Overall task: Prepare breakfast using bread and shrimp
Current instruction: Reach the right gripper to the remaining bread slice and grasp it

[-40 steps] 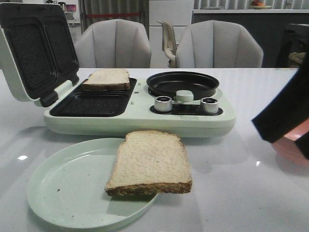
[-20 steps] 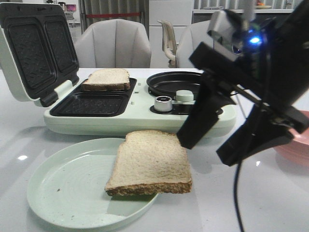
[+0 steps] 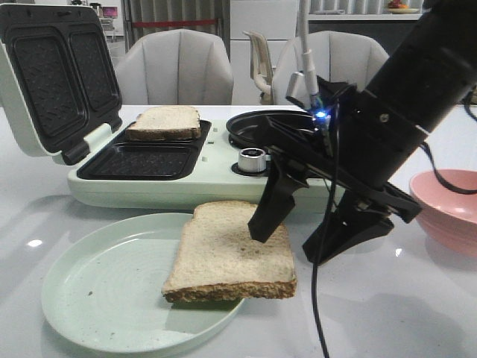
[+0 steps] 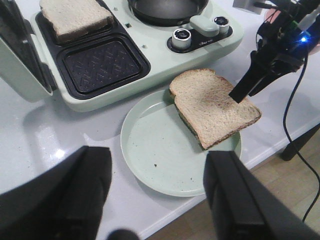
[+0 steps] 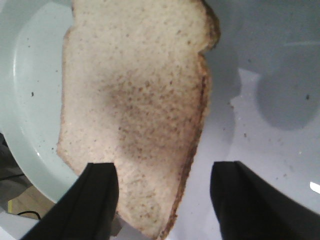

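Two bread slices in play: right tool [image 3: 294, 242] spread wide over the near one.
Front: near slice [image 3: 231, 252] lies on the green plate [image 3: 97, 298], one edge overhanging onto the counter [image 3: 387, 313], likely so a finger can slip beneath; other slice [image 3: 164, 121] sits in the sandwich maker [image 3: 223, 183]. No shrimp visible; pink bowl [image 3: 451, 209] beside.
Left wrist: left tool [image 4: 155, 195] open, empty, hanging well short of the plate.
Right wrist: fingers [image 5: 97, 200] straddle the overhanging crust.

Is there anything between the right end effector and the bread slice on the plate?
Nothing visible. The right end effector hangs open just above the bread slice on the plate, with no object between them.
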### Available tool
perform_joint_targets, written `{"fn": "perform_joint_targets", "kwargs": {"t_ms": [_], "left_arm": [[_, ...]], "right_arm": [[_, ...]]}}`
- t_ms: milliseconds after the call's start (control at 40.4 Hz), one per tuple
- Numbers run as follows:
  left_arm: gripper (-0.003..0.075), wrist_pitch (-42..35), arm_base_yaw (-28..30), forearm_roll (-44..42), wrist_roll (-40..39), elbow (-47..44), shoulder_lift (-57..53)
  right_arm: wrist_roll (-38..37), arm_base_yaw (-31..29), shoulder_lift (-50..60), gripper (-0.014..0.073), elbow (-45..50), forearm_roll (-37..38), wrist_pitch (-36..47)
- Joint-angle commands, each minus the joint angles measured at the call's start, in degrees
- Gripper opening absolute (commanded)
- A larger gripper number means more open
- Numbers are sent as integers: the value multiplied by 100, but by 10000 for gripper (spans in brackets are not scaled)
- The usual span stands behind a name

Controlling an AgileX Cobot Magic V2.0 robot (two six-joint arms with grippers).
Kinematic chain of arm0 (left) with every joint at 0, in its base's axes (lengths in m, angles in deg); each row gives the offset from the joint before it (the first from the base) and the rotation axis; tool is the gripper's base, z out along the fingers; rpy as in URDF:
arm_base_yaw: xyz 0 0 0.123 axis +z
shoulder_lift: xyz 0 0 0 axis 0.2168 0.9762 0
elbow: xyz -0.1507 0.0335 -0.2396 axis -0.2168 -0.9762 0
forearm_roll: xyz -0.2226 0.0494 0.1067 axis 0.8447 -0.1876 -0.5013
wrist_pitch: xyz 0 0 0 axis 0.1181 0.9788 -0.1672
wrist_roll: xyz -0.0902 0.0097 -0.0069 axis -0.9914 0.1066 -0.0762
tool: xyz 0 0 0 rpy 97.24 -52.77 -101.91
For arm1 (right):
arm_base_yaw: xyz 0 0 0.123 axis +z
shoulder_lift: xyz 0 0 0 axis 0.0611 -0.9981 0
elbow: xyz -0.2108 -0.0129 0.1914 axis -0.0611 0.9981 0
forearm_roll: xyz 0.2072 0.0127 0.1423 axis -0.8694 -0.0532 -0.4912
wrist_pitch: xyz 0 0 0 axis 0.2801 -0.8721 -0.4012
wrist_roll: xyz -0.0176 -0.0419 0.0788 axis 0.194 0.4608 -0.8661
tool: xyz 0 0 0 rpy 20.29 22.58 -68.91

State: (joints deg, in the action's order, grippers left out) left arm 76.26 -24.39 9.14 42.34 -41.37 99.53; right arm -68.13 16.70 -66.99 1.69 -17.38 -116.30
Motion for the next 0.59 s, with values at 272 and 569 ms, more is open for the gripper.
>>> {"fn": "perform_joint_targets", "kwargs": {"t_ms": [272, 569], "left_arm": [[454, -440, -38, 37, -18, 154, -1], [454, -440, -38, 37, -18, 154, -1]], "right_arm": [[84, 3, -270, 504, -567, -252, -51], [84, 3, -340, 435, -621, -252, -146]]}}
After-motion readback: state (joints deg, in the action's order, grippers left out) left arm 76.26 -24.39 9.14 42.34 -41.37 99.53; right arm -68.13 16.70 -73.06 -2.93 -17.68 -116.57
